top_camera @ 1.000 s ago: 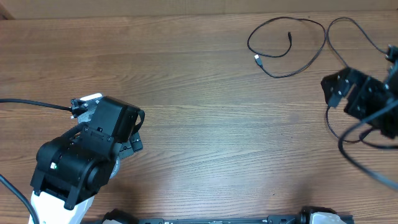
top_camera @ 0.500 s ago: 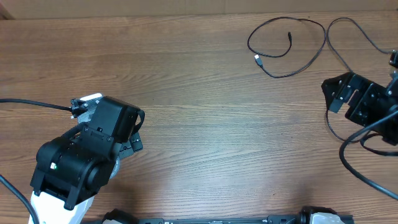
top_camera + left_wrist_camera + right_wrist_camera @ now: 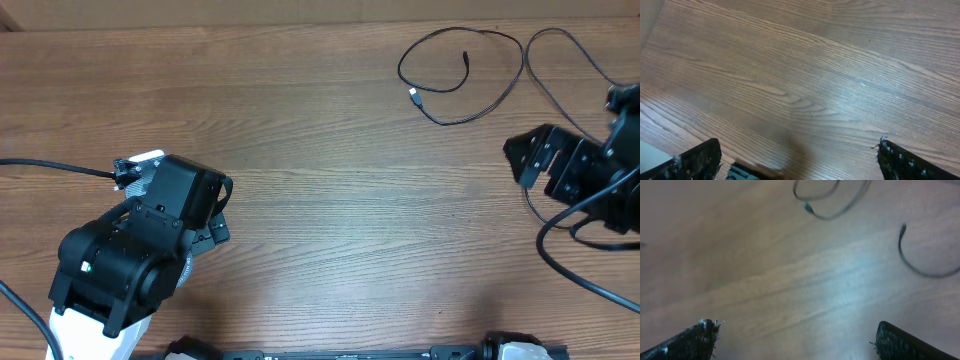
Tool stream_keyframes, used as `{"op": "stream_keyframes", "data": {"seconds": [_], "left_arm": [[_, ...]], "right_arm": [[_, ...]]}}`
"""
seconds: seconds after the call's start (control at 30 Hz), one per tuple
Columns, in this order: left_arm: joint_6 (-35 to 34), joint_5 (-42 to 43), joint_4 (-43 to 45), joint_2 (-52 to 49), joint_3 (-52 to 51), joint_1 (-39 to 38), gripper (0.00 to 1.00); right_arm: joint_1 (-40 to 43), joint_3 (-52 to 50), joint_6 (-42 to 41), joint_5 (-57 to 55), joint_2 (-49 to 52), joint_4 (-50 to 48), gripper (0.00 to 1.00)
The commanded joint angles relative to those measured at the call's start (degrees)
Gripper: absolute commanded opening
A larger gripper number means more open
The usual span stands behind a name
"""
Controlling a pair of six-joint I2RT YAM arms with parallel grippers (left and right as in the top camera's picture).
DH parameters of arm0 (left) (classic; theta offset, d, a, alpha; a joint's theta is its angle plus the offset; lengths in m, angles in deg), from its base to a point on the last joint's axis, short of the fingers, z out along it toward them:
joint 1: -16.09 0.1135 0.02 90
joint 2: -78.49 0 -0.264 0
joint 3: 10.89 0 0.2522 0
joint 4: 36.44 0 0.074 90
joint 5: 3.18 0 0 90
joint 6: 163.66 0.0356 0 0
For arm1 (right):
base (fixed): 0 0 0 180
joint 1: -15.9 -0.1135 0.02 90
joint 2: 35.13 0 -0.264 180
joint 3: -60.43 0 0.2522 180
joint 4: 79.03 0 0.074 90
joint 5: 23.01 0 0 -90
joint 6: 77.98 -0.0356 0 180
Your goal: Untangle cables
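Black thin cables [image 3: 455,123] lie loosely looped on brown wood table [image 3: 300,120], prob. two strands. Left gripper [image 3: 797,159] & right gripper [image 3: 795,332]: both wide open, holding nothing.

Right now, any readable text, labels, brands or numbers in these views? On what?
None readable in any view.
Green spot on the left arm: too small to tell whether it is a label.
Cables and table: no print visible.
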Motion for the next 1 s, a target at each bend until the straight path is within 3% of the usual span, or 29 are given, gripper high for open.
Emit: {"op": "stream_keyframes", "data": {"seconds": [0.0,0.27,0.47,0.97], "left_arm": [[-0.8,-1.2,0.1,0.1,0.1,0.2,1.00],[-0.8,-1.2,0.1,0.1,0.1,0.2,0.99],[-0.8,-1.2,0.1,0.1,0.1,0.2,0.99],[-0.8,-1.2,0.1,0.0,0.1,0.2,1.00]], "right_arm": [[-0.1,-10.1,1.3,-0.2,-4.2,0.0,1.00],[-0.1,-29.8,1.3,-2.3,-6.3,-2.5,1.00],[-0.1,-41.7,1.2,-2.0,-6.6,-10.2,1.00],[-0.1,-44.1,1.0,-0.3,-12.6,-13.4,1.00]]}}
